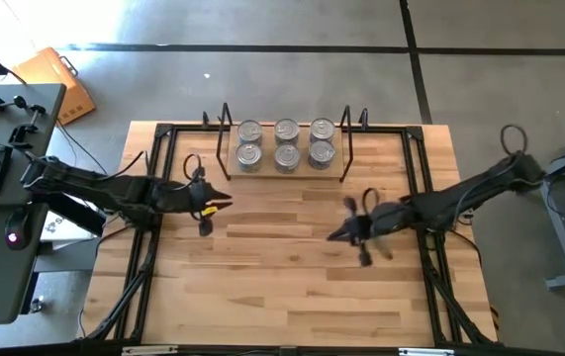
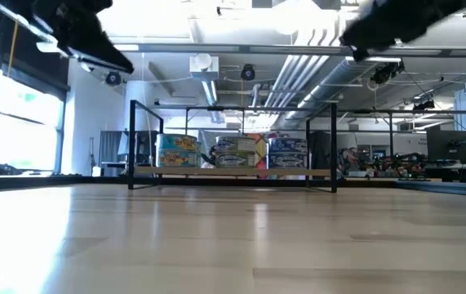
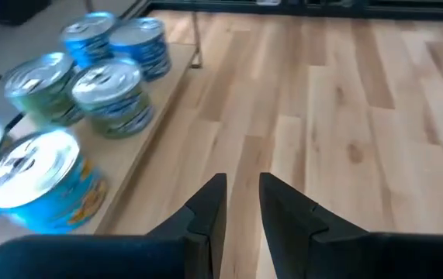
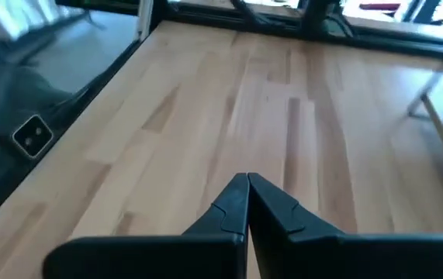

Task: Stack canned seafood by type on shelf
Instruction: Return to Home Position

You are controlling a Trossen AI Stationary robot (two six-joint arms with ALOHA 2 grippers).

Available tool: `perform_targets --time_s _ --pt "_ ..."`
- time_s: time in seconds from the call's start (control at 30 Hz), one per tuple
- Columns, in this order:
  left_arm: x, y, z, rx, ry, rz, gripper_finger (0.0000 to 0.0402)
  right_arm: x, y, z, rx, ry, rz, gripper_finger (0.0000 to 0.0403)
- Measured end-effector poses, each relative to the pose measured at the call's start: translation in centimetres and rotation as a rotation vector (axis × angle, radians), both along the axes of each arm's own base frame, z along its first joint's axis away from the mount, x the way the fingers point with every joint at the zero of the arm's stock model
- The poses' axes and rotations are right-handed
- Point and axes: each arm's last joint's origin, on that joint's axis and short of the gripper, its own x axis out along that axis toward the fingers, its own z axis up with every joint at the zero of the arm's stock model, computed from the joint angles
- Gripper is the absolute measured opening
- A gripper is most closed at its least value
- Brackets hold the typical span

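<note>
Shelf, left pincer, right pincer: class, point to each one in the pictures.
shelf (image 1: 267, 172): high view, bare front of board.
left pincer (image 3: 242, 183): left wrist view, midway between fingertips.
right pincer (image 4: 247, 178): right wrist view, where fingertips meet.

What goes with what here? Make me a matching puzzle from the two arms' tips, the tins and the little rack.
Things:
1. left end effector
2. right end effector
3. tins
4. shelf

States or places:
A. shut
B. at the far side of the table
C. open
D. standing on the shelf

Pairs: 1-C, 2-A, 3-D, 4-B.
</note>
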Motion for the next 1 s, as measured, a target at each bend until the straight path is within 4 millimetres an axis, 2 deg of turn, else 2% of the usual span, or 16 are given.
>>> perform_targets --time_s 0.23,0.4,0.73,0.9,1.0 --pt "-2.8 1.1 -1.3 0.031 -0.066 0.121 0.0068 -5.1 -4.2 -2.9 0.178 -0.175 -0.155 0.0" --pt "-4.6 1.9 -1.6 0.012 -0.153 0.171 0.0068 -7.4 -5.7 -4.8 0.288 -0.209 -0.085 0.0" --pt "-7.6 2.6 -2.2 0.017 -0.25 0.194 0.0068 -9.9 -6.4 -7.2 0.345 -0.275 -0.068 0.0" --pt "-8.8 2.6 -2.2 -0.005 -0.327 0.199 0.0068 -10.6 -6.3 -8.8 0.407 -0.227 -0.082 0.0" --pt "-9.5 2.7 -1.9 -0.021 -0.381 0.2 0.0068 -11.0 -6.2 -9.6 0.453 -0.136 -0.062 0.0"
